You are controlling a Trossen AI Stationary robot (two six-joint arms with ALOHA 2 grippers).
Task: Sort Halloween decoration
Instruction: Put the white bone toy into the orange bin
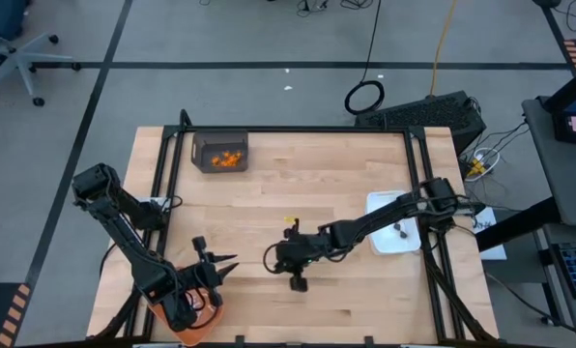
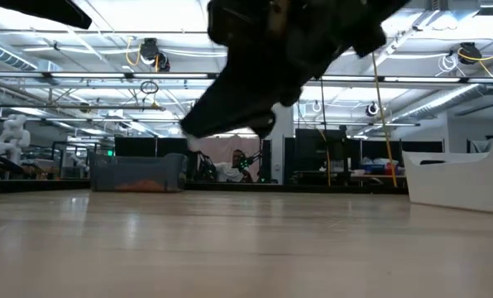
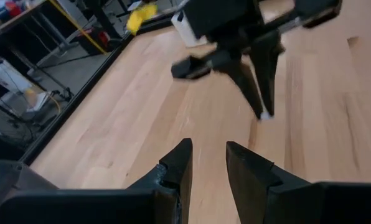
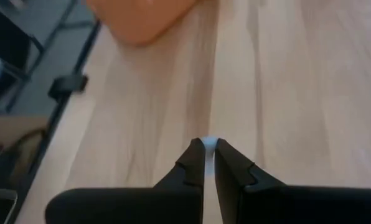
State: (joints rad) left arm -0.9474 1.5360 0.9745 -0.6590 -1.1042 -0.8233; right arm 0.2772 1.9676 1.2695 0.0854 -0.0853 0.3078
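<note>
Tiny white piece (image 4: 209, 144) (perhaps a stick) between right gripper (image 4: 209, 149) fingertips, blurred.

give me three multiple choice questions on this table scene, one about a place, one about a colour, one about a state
1. Where on the table does the white dish sit?
A. by the right edge
B. at the far left corner
C. in the middle

2. What colour are the pieces inside the grey bin?
A. white
B. orange
C. blue

3. How does the right tool stand?
A. wide open over the dish
B. out of sight
C. shut on a small white piece at its tips

Answers:
1 A, the high view shows the dish under the right arm at the table's right edge.
2 B, orange bits show in the bin at the far left of the table.
3 C, the right wrist view shows the fingers nearly together with a white speck between the tips.
</note>
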